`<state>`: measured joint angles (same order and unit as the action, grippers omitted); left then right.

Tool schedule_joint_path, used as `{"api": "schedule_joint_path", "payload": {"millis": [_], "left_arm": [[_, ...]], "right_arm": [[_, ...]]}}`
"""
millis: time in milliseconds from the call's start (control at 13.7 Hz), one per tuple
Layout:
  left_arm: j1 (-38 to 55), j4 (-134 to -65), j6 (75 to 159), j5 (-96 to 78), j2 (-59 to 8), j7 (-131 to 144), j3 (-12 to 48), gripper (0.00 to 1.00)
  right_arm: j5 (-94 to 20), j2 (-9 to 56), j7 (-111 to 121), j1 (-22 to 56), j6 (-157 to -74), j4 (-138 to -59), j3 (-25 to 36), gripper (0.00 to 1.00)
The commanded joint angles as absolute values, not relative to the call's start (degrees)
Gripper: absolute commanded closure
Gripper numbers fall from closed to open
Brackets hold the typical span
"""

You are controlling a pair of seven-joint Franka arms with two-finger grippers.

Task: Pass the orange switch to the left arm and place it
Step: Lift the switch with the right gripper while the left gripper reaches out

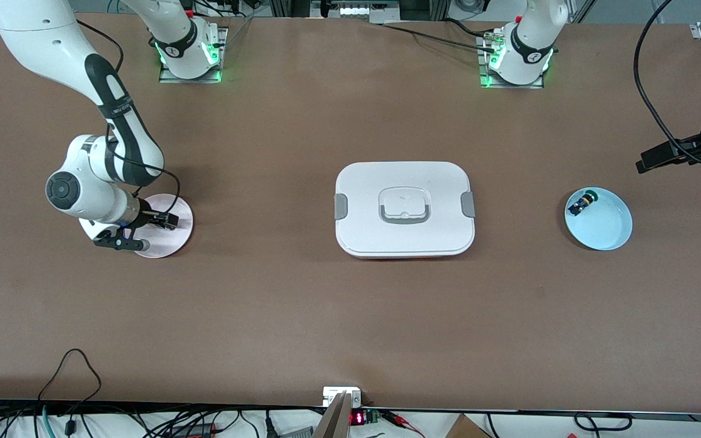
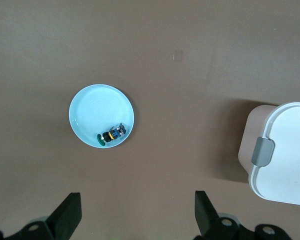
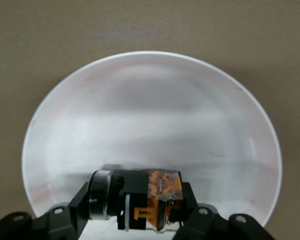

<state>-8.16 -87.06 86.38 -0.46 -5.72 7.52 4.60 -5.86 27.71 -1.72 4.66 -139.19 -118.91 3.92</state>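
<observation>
The right gripper is down on the pale pink plate at the right arm's end of the table, its fingers closed on the orange switch, which lies on its side in the plate with its round cap toward one finger and its orange-marked body toward the other. The hold runs end to end along the switch, so the sensible thing now is to lift straight up first, clear of the plate's rim, before any sideways travel; dragging it would likely tip the plate or twist the small part out of the grip. The box sits in the middle of the table, squarely between the two plates, so the carry should either rise well above its lid and handle or swing around it. The left gripper hangs high near the blue plate at the left arm's end, fingers spread wide and holding nothing; that arm waits. The blue plate already holds a green-capped switch near its edge, so any later set-down should aim for the bare part of the plate. For the handover, the right gripper should present the switch with one end free.
</observation>
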Motion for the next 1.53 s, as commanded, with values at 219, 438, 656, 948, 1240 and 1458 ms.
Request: {"api": "schedule_joint_path", "payload": {"millis": [219,438,656,948,1240,1458], "left_arm": [[-7.82,-85.69,86.04,-1.32,-6.33,6.59,4.13,0.00],[-7.91,-85.69,85.78,-3.24,-6.33,6.68,3.96,0.00],[-8.26,-85.61,85.00,-6.75,-6.24,6.77,3.60,0.00],[-8.53,-86.39,81.48,-22.20,-6.94,5.90,-2.97,0.00],[-10.46,-89.02,76.30,-39.15,-9.31,1.76,-5.27,0.00],[-10.37,-94.55,76.20,-52.68,-10.45,1.58,-5.27,0.00]], "right_arm": [[-5.89,21.72,0.70,6.77,-125.73,-112.88,2.03,0.87],[-5.98,20.40,8.75,7.20,-116.31,-104.97,-0.08,0.86],[-6.15,16.98,13.34,7.38,-111.19,-100.47,-0.87,0.87],[-9.04,14.95,24.24,7.38,-107.94,-92.39,-5.97,0.88],[-18.96,12.83,33.27,7.47,-107.84,-86.59,-11.59,0.89],[-31.68,13.01,47.77,7.91,-108.02,-85.78,-13.01,0.91]]}}
